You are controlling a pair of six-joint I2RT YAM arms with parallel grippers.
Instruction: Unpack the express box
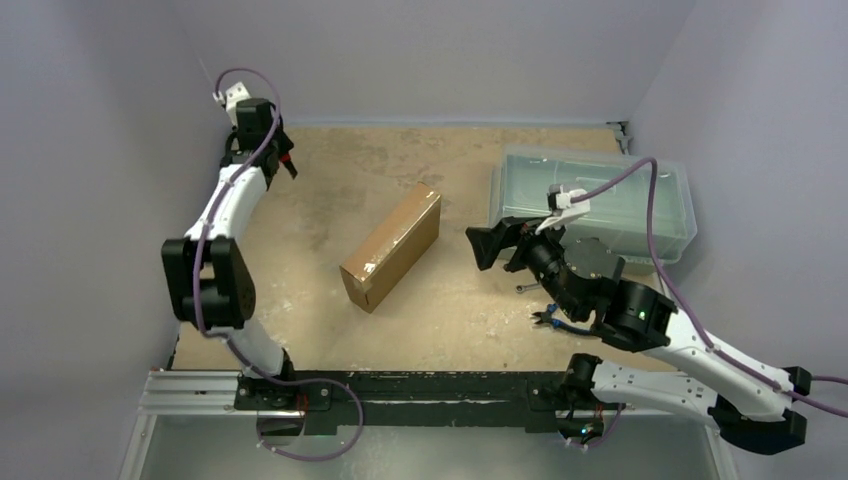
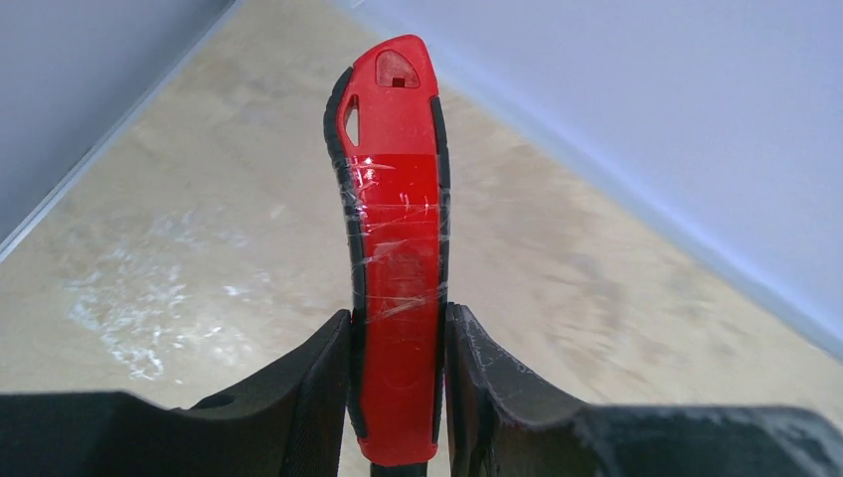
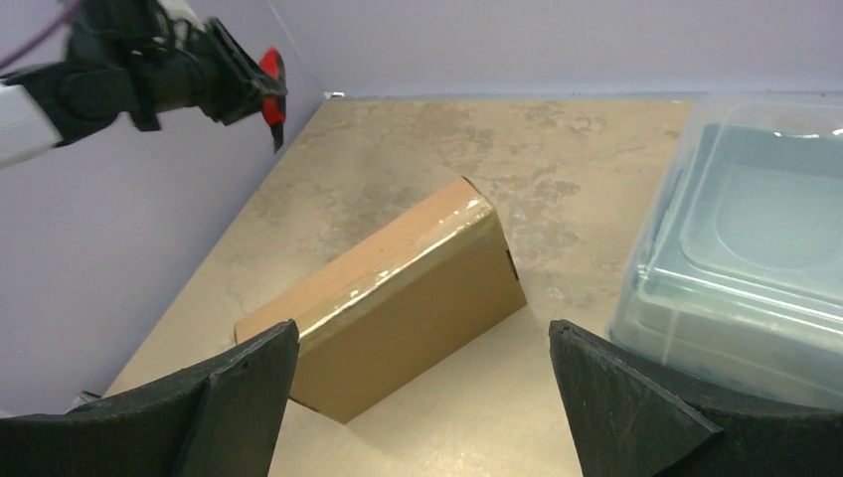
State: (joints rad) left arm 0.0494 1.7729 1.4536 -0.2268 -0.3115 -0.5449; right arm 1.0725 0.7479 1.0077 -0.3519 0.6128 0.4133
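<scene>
Tan tabletop carries the express box at centre, standing on edge, taped face up. My left gripper pinches a red cutter. My right gripper is spread wide, facing the box. Judged light and stiff; the tape looks slick, so grip the bare cardboard sides.
</scene>
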